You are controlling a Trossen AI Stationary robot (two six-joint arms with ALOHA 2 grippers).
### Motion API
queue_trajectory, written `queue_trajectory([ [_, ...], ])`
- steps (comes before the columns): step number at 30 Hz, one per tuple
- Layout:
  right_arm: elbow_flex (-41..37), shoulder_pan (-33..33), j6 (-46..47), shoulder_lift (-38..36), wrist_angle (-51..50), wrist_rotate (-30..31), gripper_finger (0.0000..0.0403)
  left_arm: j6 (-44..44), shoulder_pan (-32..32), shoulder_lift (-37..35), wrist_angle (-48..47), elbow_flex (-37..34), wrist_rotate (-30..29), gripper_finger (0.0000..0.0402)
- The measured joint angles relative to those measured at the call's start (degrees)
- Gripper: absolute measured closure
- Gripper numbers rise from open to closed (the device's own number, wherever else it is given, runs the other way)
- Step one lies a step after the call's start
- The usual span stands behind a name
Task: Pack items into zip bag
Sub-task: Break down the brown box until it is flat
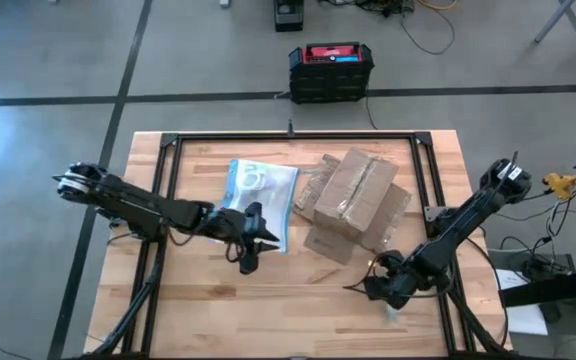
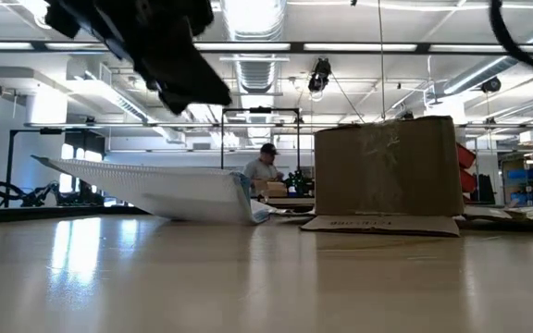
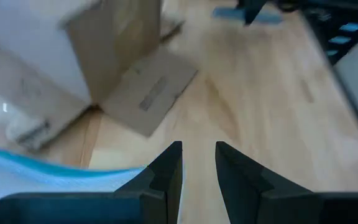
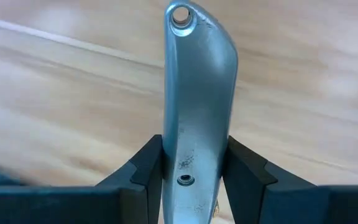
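Wooden tabletop [image 1: 208, 290] bears the zip bag [image 1: 258, 200], long axis front-to-back, left claw [image 1: 251, 250] hovering above its near edge.

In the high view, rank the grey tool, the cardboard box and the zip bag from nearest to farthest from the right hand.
1. Grey tool: clamped between the right hand's fingers, near the table's front right.
2. Cardboard box: mid-table, behind and slightly left of that hand.
3. Zip bag: farther left, past the box, beside the left hand.
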Motion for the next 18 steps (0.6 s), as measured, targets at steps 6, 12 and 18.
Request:
queue_trajectory([
  [6, 8.66, -4.06, -10.97, -0.5, -2.44, 15.13, 0.0293, 1.63, 2.31, -6.56, 0.35, -0.02, 2.85, 0.0322],
  [12, 15.52, -13.8, -30.99, -0.5, -3.18, 24.37, 0.0293, -0.91, 6.27, -7.48, 6.5, 0.0, 20.17, 0.0322],
  [18, 22.76, -24.17, -53.34, -0.44, -2.54, 25.2, 0.0293, -3.77, 10.39, -5.61, 6.81, 0.0, 30.34, 0.032],
])
